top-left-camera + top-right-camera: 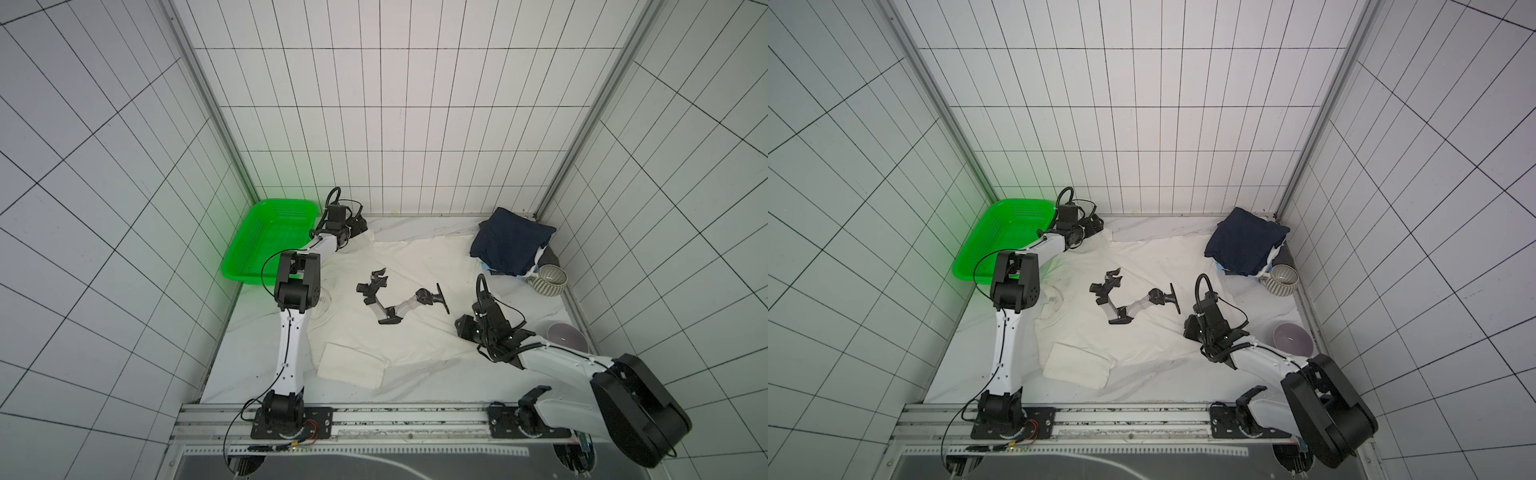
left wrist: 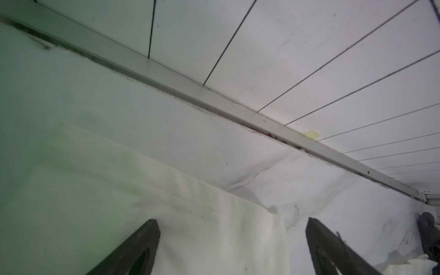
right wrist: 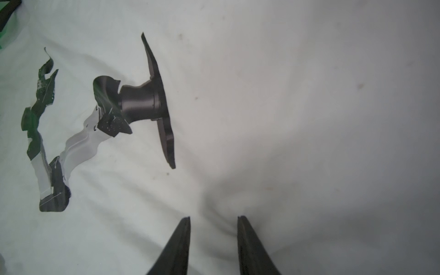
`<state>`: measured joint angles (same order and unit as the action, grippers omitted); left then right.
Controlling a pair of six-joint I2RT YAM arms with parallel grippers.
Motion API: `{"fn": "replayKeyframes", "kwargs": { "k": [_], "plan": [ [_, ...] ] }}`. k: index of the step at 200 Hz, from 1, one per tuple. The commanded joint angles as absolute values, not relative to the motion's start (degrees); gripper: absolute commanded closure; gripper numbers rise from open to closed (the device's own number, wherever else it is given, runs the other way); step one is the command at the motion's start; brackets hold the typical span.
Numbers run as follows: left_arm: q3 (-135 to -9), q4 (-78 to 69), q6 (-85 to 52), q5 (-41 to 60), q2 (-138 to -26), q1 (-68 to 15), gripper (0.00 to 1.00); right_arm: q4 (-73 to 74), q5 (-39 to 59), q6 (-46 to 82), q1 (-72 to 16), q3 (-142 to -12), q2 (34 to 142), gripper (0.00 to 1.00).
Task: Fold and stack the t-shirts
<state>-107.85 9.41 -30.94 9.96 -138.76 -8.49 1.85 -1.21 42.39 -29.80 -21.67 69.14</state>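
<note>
The big white shirt [image 1: 415, 332] [image 1: 1142, 332] is lying spread out over most of the table [image 1: 257, 365]. One sleeve [image 1: 353, 365] is sitting folded near the front edge. A green basket [image 1: 266, 241] [image 1: 1000, 237] is standing in the far left corner, just beside the shirt. In the far right corner a pile of folded shirts is sitting, with the navy shirt [image 1: 511, 241] [image 1: 1246, 245] on top and a light-blue shirt [image 1: 498, 271] peeking out under it. A striped bowl [image 1: 548, 282] [image 1: 1281, 280] is touching the pile, and a pale purple bowl [image 1: 567, 338] [image 1: 1292, 338] is sitting near the right arm.

The white shirt is wearing a printed picture [image 1: 399, 301] [image 3: 133, 104] in the middle (it is looking like a black and grey robot arm).

The left arm is reaching far back along the basket. The left gripper [image 1: 359, 226] [image 2: 231, 219] is pointing low at the back wall, with its jaws standing wide apart over the shirt's far edge [image 2: 190, 226] and gripping nothing.

The right arm is bending in from the right side. The right gripper [image 1: 460, 328] [image 3: 214, 216] is pointing down at the shirt's right part [image 3: 285, 95]. Its jaws are standing a little apart, and the cloth is puckering just in front of the tips.
</note>
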Motion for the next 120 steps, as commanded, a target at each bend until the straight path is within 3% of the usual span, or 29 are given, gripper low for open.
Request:
{"fn": "replayKeyframes", "kwargs": {
  "k": [1,24,75,107,120],
  "plan": [
    [-104.3,15.0,-26.2,8.9,-126.7,-9.2,0.03,-15.2,-5.9,40.9,-30.3,-29.1,65.9,0.59],
    [-94.7,22.0,-23.5,7.8,-113.8,-9.6,0.03,-25.1,-11.4,42.4,-29.3,-29.5,58.7,0.51],
    [-55.4,25.7,-26.2,-0.3,-79.4,-15.8,0.03,-35.9,-13.3,55.6,-24.9,-27.1,47.7,0.42],
    [-37.7,31.2,-34.8,-10.6,-61.6,-25.3,0.03,-38.6,-19.5,59.3,-20.2,-27.1,44.6,0.33],
    [-33.3,32.9,-38.5,-12.2,-56.0,-29.6,0.08,-38.4,-19.9,58.9,-18.0,-27.4,45.2,0.33]
  ]
}}
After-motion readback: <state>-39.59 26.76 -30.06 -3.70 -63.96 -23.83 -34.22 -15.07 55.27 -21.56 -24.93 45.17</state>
